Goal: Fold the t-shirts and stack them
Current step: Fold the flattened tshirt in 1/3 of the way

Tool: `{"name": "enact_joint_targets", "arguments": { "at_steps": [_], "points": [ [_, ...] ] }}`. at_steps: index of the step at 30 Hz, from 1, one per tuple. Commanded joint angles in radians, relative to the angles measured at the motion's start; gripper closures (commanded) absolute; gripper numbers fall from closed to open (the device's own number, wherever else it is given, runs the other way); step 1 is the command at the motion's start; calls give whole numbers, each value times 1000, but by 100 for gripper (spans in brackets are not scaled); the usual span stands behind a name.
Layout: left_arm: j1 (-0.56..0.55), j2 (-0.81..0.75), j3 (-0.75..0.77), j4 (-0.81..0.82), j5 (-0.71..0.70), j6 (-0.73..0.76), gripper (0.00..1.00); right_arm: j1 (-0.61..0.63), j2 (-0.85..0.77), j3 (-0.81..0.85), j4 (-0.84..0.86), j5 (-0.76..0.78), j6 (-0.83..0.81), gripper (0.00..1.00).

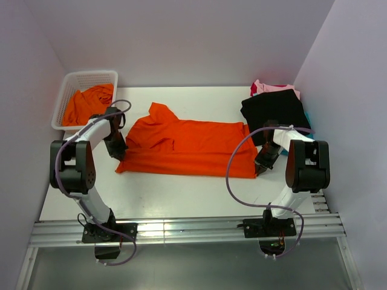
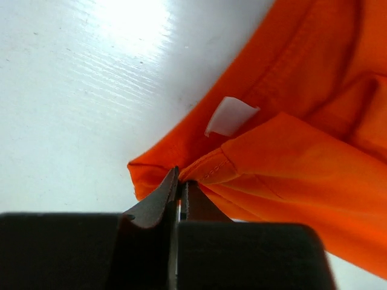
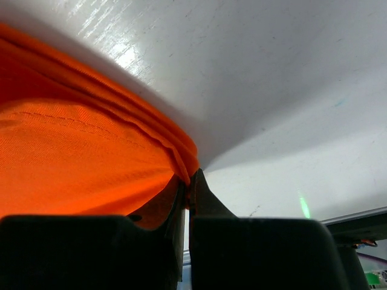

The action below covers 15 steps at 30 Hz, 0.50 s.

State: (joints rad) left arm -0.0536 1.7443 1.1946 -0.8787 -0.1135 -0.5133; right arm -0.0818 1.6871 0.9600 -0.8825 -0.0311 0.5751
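Top external: orange shirt (image 1: 193, 148) lies mid-frame, long axis left to right, spanning both grippers. The left gripper (image 1: 120, 154) is clamped on its lower-left corner, the right gripper (image 1: 261, 168) on its lower-right.

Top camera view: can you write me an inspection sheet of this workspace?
Surface: glossy white table.
Job's things: bright orange fabric t-shirt partly folded mid-table; black t-shirt atop pink t-shirt, far right; crumpled orange t-shirt inside the basket.
Clutter: white plastic mesh basket, far left.
Hands: left hand and right hand each shut on an end of the partly folded shirt.
Cables: purple cables loop off both arms.
Surroundings: plain white walls; nothing else seen.
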Motion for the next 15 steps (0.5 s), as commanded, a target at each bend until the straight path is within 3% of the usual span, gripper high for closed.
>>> {"name": "enact_joint_targets", "arguments": {
  "at_steps": [1,2,3,6,7,11,15],
  "points": [
    [11,30,40,-37,-92,2,92,-9,-14,8,-9,36,-3,100],
    [11,34,45,-51,-100,-2,81,-10,-12,16,-12,36,-4,100],
    [11,34,49,-58,-101,-7,49,-10,-9,20,-13,37,-6,100],
    [11,-9,63,-101,-91,-36,5,-12,-10,26,-10,36,-9,100],
    [11,-29,68,-111,-83,-59,1,-12,-9,28,-12,39,-8,100],
    [9,-150,45,-134,-28,-117,1,-12,-6,20,-4,36,-9,100],
    [-8,-163,-65,-65,-11,-119,2,-12,2,11,7,14,-8,100]
  ]
}}
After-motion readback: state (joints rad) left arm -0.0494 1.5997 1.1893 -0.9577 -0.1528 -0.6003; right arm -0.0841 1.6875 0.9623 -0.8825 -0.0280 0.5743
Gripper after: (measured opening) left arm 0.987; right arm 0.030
